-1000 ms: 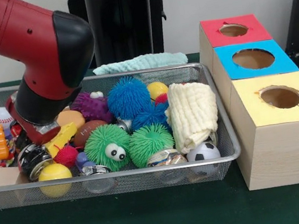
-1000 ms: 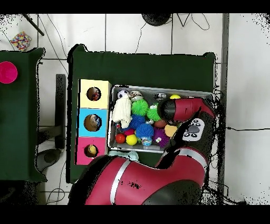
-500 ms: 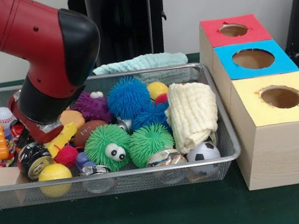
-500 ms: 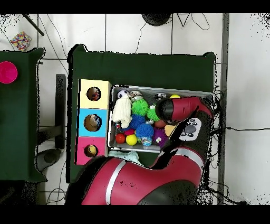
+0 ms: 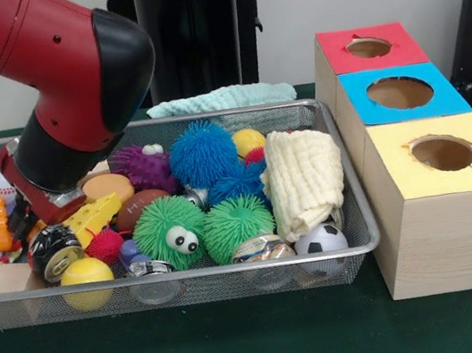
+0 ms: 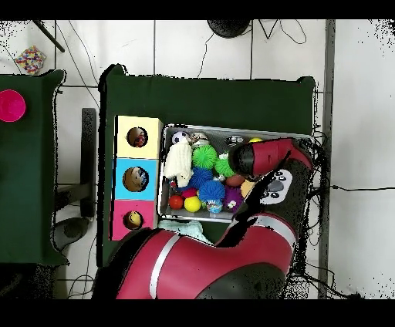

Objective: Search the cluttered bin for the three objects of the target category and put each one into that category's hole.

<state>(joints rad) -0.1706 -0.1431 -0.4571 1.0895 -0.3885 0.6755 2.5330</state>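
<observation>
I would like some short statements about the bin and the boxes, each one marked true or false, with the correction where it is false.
1. The green fuzzy ball with eyes lies inside the wire bin. True.
2. The three boxes stand in a row, and the yellow-topped box is nearest the camera in the front view. True.
3. The cream folded cloth lies on the table outside the bin. False: it lies in the bin, at the end beside the boxes.
4. The red-topped box has no hole. False: a round hole shows in its top.
5. A small soccer ball sits by the bin's front rim. True.
</observation>
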